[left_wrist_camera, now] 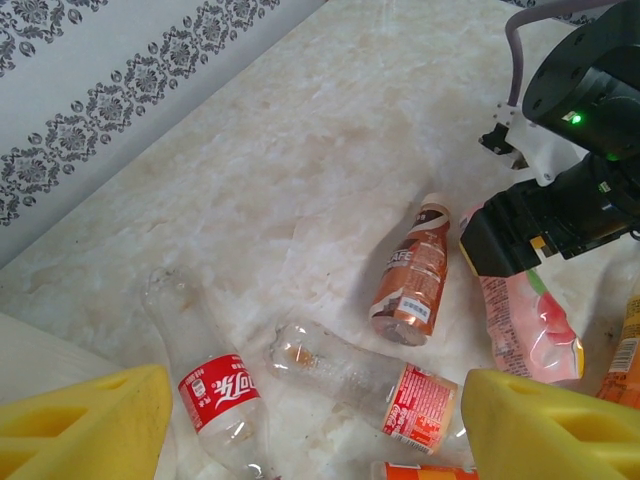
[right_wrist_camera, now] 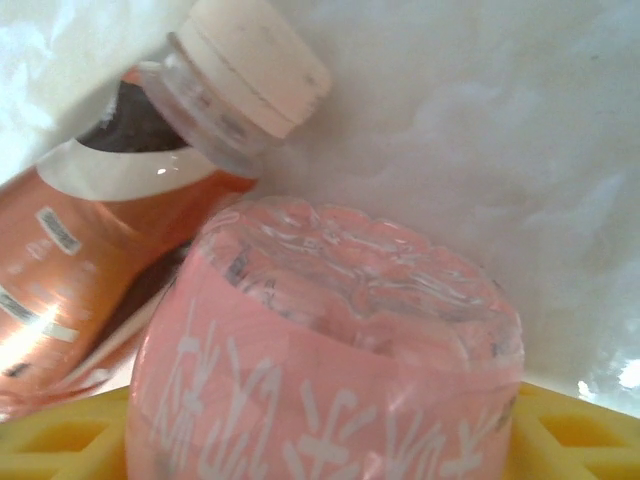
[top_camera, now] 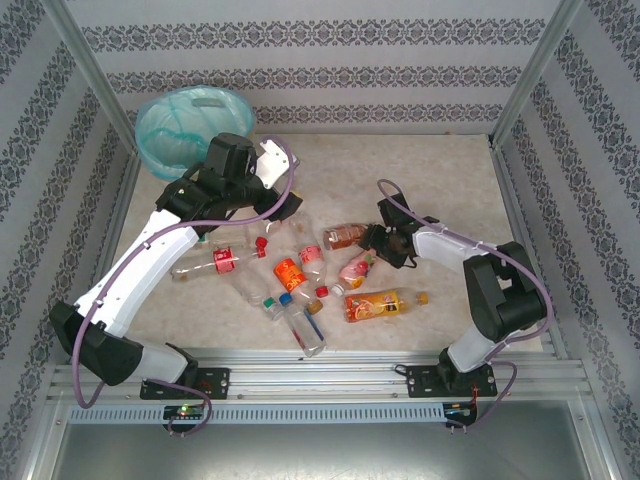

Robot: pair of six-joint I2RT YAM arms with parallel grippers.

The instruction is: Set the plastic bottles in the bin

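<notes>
Several plastic bottles lie scattered mid-table. My right gripper (top_camera: 372,250) is closing on a pink-labelled bottle (top_camera: 355,268), whose base fills the gap between the yellow pads (right_wrist_camera: 60,440) in the right wrist view (right_wrist_camera: 330,350). A brown-labelled bottle (top_camera: 345,236) with a white cap lies right beside it (right_wrist_camera: 110,240). My left gripper (top_camera: 278,178) hangs open above the table, with nothing between its fingers (left_wrist_camera: 315,430). Below it lie a red-labelled bottle (left_wrist_camera: 215,395) and a clear bottle (left_wrist_camera: 350,375). The bin (top_camera: 185,135), with its blue-green bag, stands at the far left, just behind the left gripper.
An orange-labelled bottle (top_camera: 375,305) lies near the right arm's base, and more bottles (top_camera: 290,275) lie toward the front middle. Patterned walls and metal posts close in the table on three sides. Bare tabletop (top_camera: 430,170) stretches across the far right.
</notes>
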